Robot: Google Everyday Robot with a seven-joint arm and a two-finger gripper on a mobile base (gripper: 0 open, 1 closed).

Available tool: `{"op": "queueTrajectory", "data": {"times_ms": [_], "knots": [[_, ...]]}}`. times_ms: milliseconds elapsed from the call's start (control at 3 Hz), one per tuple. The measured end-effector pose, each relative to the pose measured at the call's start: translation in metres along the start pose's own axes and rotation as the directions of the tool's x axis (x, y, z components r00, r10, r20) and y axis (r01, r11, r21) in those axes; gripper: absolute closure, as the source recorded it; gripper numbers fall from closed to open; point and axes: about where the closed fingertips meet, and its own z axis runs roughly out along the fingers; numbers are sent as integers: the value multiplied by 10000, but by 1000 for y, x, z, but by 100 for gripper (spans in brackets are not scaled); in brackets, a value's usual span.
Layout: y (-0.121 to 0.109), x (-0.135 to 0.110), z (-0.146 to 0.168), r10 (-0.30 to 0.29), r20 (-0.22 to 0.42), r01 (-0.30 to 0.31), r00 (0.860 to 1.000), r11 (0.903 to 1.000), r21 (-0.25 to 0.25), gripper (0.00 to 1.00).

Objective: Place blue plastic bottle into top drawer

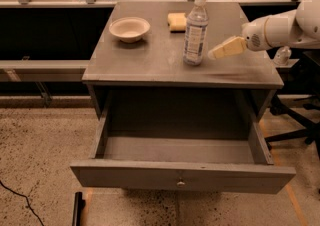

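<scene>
The blue plastic bottle [195, 32] stands upright on the grey cabinet top [150, 65], right of centre; it is clear, with a white cap and a pale label. The top drawer [150, 176] is pulled fully out below, and its inside shows nothing in it. A small round knob sits at the centre of its front. My gripper [220, 50] reaches in from the right on a white arm [280, 27]. Its tip is just right of the bottle at label height, with a small gap between them.
A cream bowl [129, 28] and a yellow sponge [176, 21] sit at the back of the cabinet top. A small pale object [283, 56] stands behind my arm. An office chair base [295, 120] is on the right. A black bar [77, 209] lies on the floor at lower left.
</scene>
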Motion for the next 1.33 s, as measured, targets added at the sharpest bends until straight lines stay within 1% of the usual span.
{"op": "queueTrajectory", "data": {"times_ms": [333, 667, 1000, 1333], "knots": [[3, -5, 31, 90, 135, -81, 9999, 9977, -670, 0], [26, -28, 34, -339, 700, 460, 9970, 9826, -1798, 0], [54, -50, 26, -874, 1266, 1209, 9881, 9500, -2880, 0], [69, -68, 16, -1056, 1920, 1671, 9757, 9254, -3402, 0]]}}
